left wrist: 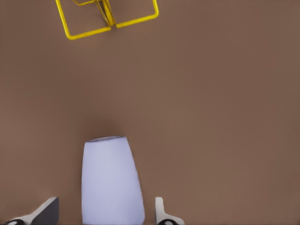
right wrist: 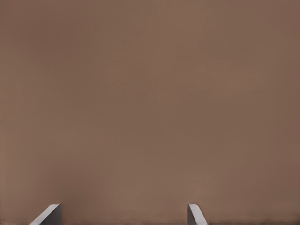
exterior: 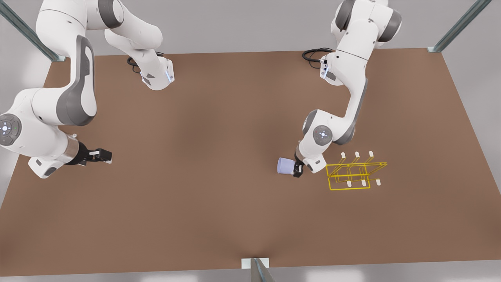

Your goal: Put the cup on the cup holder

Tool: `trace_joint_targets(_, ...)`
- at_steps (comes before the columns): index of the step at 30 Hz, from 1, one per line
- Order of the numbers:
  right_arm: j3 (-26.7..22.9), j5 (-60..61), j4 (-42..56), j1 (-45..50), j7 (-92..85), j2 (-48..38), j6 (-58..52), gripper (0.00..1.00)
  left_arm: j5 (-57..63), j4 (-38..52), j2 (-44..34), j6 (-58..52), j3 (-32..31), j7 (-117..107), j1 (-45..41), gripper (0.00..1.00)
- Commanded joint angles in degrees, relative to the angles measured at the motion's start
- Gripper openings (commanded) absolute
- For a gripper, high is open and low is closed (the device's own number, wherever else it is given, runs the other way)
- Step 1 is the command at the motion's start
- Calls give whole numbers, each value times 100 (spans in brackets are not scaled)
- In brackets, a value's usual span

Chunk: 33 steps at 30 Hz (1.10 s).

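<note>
The lavender-blue cup (exterior: 285, 165) sits on the brown table just to the front view's left of the yellow wire cup holder (exterior: 354, 174). My left gripper (exterior: 297, 169) is at the cup on the side facing the holder. In the left wrist view the cup (left wrist: 111, 183) lies between the open gripper (left wrist: 105, 213), with a small gap to each of the fingertips (left wrist: 161, 213); part of the cup holder (left wrist: 110, 18) shows beyond it. My right gripper (exterior: 103, 155) waits open over bare table at the front view's left, and its wrist view shows the gripper (right wrist: 124, 215) with nothing between the fingers.
The brown table (exterior: 219, 219) stretches wide between the two arms. Metal frame posts (exterior: 258, 270) stand at the front edge and the back corners. Black cables (exterior: 315, 53) lie near both arm bases.
</note>
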Motion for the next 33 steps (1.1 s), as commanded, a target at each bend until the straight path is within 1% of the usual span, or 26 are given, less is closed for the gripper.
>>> trace_joint_targets(1,9,1,17,16,79,49,-196,100,15,22,82,401,-23,-3610,0,100)
trace_joint_targets(4,9,-8,17,51,123,41,-196,100,130,13,232,366,-129,-2978,-18,100)
trace_joint_targets(5,9,-16,17,51,272,41,-205,100,121,4,214,287,-146,-2400,-18,100)
trace_joint_targets(7,18,-34,17,51,281,41,-196,100,121,-4,214,-126,-146,-1519,-18,100)
trace_joint_targets(12,18,-8,17,42,272,41,-205,100,130,4,337,-126,-155,-1343,-18,100)
trace_joint_targets(14,18,-8,17,42,263,41,-205,100,121,13,416,-135,-155,-324,-18,100)
trace_joint_targets(24,9,-8,26,42,281,41,-205,100,112,13,715,-47,-155,-262,52,100)
trace_joint_targets(29,9,-8,26,34,272,41,-205,100,130,4,882,173,-173,-270,-27,100)
trace_joint_targets(30,9,-8,26,16,263,41,-205,100,112,4,873,164,-173,-323,-27,85)
trace_joint_targets(31,9,-8,26,16,263,41,-205,100,103,13,838,111,-199,-332,-27,56)
trace_joint_targets(32,9,-8,26,25,255,41,-205,100,86,13,750,76,-199,-306,-27,49)
trace_joint_targets(33,9,-16,26,25,255,41,-214,100,77,4,671,58,-199,-297,-18,49)
